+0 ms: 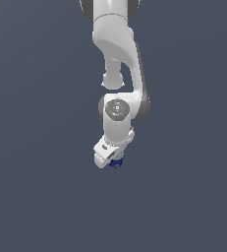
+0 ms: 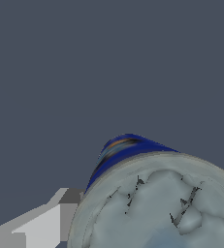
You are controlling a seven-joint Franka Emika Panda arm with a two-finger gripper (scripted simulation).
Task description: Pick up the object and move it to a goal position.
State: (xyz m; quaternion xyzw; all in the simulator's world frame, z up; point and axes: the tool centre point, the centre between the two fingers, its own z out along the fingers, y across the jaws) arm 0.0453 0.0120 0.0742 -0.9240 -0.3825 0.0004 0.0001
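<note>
Exterior view: the white arm (image 1: 116,54) reaches down from the top edge of the frame over a plain dark grey-blue surface (image 1: 31,197). At its lower end the gripper (image 1: 113,160) is tilted, with its white body angled toward the exterior view's left. The can (image 1: 117,164) shows only as a small dark blue patch directly beneath the gripper body, touching it. The rest of the can is hidden by the gripper. Whether the can rests on the surface or hangs clear of it cannot be told from this view.

Wrist view: the can (image 2: 133,150) fills the lower part of the frame, very close to the camera. Its pale grey round top (image 2: 162,208), with a rough, cracked-looking texture, faces the camera. The dark blue side wall curves away behind the top, and a thin orange and light streak runs across it. One white and grey finger (image 2: 45,225) lies just beside the can's rim. Contact between the finger and the rim cannot be confirmed. The second finger is not visible.

Gripper condition: the can sits at the gripper, but neither view shows both fingers, so whether the fingers clamp the can cannot be told.
</note>
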